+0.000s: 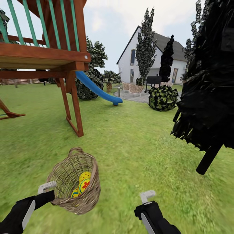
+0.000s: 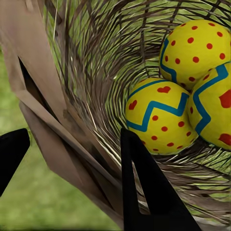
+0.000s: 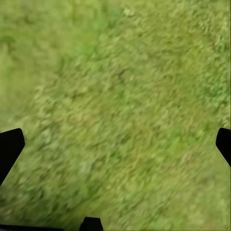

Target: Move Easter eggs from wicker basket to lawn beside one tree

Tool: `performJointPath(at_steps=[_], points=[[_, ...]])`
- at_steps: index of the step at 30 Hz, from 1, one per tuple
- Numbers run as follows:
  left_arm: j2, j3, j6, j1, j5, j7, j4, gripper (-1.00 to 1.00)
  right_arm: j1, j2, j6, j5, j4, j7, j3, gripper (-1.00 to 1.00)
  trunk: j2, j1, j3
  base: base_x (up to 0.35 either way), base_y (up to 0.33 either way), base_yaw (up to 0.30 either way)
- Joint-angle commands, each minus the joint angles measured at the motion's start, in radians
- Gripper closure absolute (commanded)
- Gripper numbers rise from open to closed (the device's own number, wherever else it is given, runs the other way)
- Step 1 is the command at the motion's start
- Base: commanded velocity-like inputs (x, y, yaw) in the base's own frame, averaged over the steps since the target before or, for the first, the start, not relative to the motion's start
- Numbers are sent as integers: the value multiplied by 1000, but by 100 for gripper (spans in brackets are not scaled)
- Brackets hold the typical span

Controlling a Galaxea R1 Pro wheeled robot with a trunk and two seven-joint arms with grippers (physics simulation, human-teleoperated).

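Out on the lawn (image 1: 136, 143), green grass runs all the way back to a white house (image 1: 152, 61) with a grey roof. Off to my left there's a big wooden play tower (image 1: 48, 48) with teal railings and a blue slide (image 1: 97, 89) coming off it, and on my right a dark, nearly black cone-shaped tree (image 1: 208, 87) hangs close, with more of those and a round bush (image 1: 162, 97) farther back near the house. Closer in, the wicker basket (image 1: 76, 183) sits tipped toward me at my left side, with my left pincer (image 1: 47, 188) clamped on its rim. From the left wrist camera you can see it properly: one finger (image 2: 149, 192) is inside the weave and the other is outside, with the basket wall (image 2: 53, 125) pinched between them. So that one's shut on the basket. All three Easter eggs (image 2: 159, 118) are still inside, bunched together and touching each other down at the bottom, yellow with red dots and hearts and blue zigzag bands. From the head camera I can make out all three of them through the opening. My right pincer (image 1: 148, 196) hangs over bare grass to the right of the basket, well apart from it, and the right wrist camera shows its fingertips (image 3: 10, 147) spread wide with nothing but lawn between them.
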Motion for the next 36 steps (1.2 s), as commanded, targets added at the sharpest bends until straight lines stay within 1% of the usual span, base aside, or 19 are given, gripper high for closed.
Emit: performJointPath(at_steps=[1, 12, 19, 22, 30, 32, 34, 36], points=[[-1, 3, 9, -1, 12, -3, -2, 100, -1, 0, 3, -11, -1, -10, 2, -100, 6, -4, 3, 0, 0, 274], [-1, 3, 9, -1, 13, -3, 0, 100, -1, -4, 2, -14, 1, -10, -3, -100, 83, -46, 43, 0, 0, 274], [7, 7, 9, -1, 15, -3, 0, 100, -1, -8, 3, -16, 1, -10, -5, -100, 132, -73, 69, 0, 0, 274], [11, 11, 8, -1, 15, -2, 18, 100, -1, -11, 3, -15, 0, -9, -6, -100, 153, -84, 80, 0, 0, 274], [15, 11, 8, -1, 15, -3, 21, 100, -1, -11, 3, -15, 0, -9, -5, -100, 209, -115, 110, 0, 0, 274], [34, 10, 9, -1, 15, -3, 21, 100, -1, -11, 3, -16, 0, -8, -5, -100, 223, -123, 117, 0, 0, 274], [48, 10, 9, -1, 15, -3, 21, 100, -1, -12, 3, -17, 1, -8, -6, -100, 237, -130, 125, 0, 0, 274], [54, 10, 9, -1, 16, -3, 21, 100, -1, -13, 3, -17, 1, -8, -7, -100, 251, -138, 132, 0, 0, 274]])
